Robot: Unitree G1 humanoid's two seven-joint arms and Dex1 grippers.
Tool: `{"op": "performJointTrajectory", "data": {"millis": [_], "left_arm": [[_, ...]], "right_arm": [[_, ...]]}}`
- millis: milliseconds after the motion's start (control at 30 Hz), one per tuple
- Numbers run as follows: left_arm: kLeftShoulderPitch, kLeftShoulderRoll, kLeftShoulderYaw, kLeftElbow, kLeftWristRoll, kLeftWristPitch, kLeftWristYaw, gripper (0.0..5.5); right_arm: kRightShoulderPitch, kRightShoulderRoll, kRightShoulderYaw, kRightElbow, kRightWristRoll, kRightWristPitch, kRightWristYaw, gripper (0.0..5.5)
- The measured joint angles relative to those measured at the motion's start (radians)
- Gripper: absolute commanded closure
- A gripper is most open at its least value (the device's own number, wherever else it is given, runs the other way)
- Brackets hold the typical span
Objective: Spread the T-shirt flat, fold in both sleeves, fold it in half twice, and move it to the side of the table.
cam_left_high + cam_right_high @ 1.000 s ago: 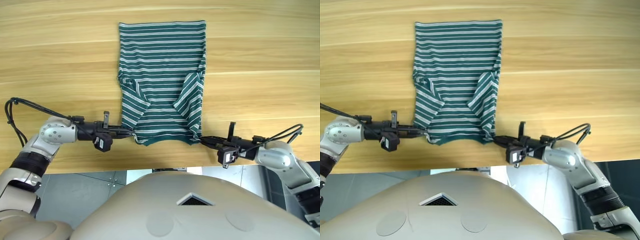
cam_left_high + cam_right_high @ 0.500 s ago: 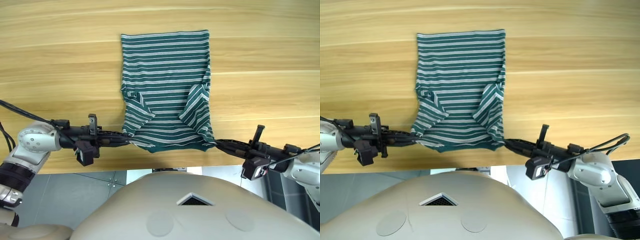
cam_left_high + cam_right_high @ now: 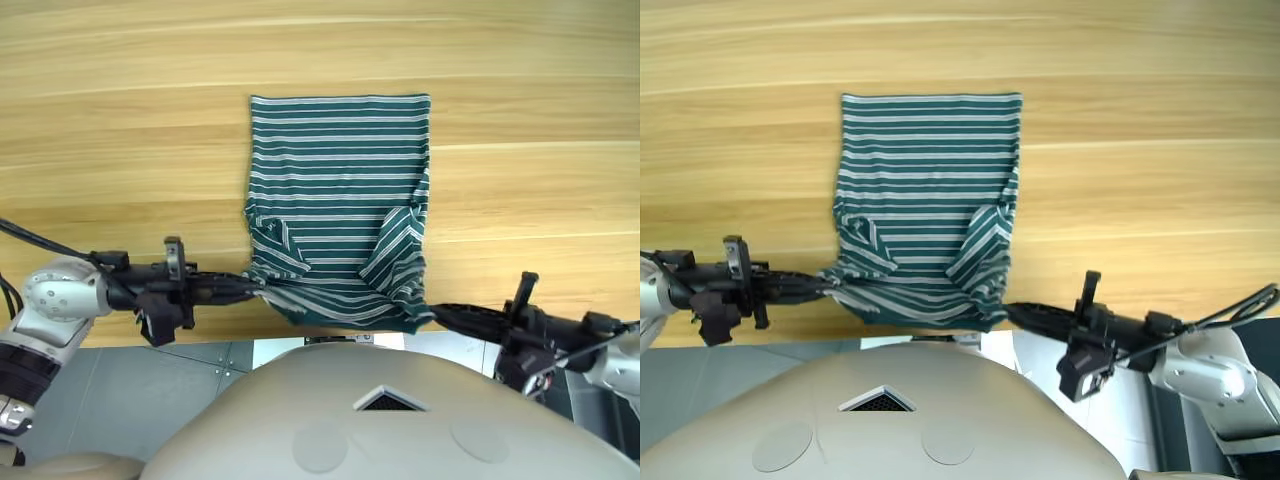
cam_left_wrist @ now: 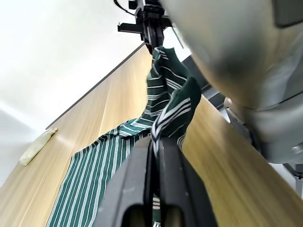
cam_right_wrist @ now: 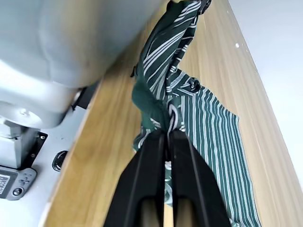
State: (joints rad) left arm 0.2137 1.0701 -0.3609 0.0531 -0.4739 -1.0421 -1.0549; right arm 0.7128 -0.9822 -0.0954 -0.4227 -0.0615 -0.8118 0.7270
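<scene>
Left eye view: left gripper (image 3: pixel 255 287) clenched on T-shirt (image 3: pixel 340 190) at its near-left corner by the table (image 3: pixel 120 150) edge, arm stretched level along that edge; right gripper (image 3: pixel 432 315) pinched the near-right corner, arm likewise. Wrist views: both finger pairs clamped on bunched shoulder corners; remainder lay flat on table.

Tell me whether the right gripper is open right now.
No: the right gripper is shut on a bunched corner of the T-shirt, with striped cloth pinched between its two fingers.
</scene>
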Motion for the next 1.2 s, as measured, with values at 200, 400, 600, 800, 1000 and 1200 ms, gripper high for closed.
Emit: {"op": "performJointTrajectory", "data": {"millis": [200,400,600,800,1000,1200], "left_arm": [[-0.205,-0.2,0.099,0.148,-0.03,0.131,0.035,5.48],[-0.441,-0.362,0.149,0.374,0.236,0.157,0.146,5.48],[-0.654,-0.497,0.125,0.659,0.475,0.152,0.238,5.48],[-0.912,-0.608,0.135,1.026,0.568,0.23,0.346,5.48],[-1.006,-0.632,0.165,1.195,0.607,0.314,0.45,5.48],[-1.035,-0.653,0.169,1.248,0.683,0.399,0.558,5.48]], "right_arm": [[-0.343,0.108,0.105,0.096,-0.089,0.269,-0.019,5.5],[-0.646,0.218,0.163,0.222,-0.198,0.528,-0.069,5.5],[-0.799,0.285,0.228,0.343,-0.307,0.658,-0.114,5.5],[-0.957,0.376,0.264,0.482,-0.332,0.731,-0.167,5.5],[-1.072,0.465,0.284,0.602,-0.316,0.749,-0.208,5.5],[-1.21,0.534,0.328,0.853,-0.34,0.724,-0.287,5.5]]}}
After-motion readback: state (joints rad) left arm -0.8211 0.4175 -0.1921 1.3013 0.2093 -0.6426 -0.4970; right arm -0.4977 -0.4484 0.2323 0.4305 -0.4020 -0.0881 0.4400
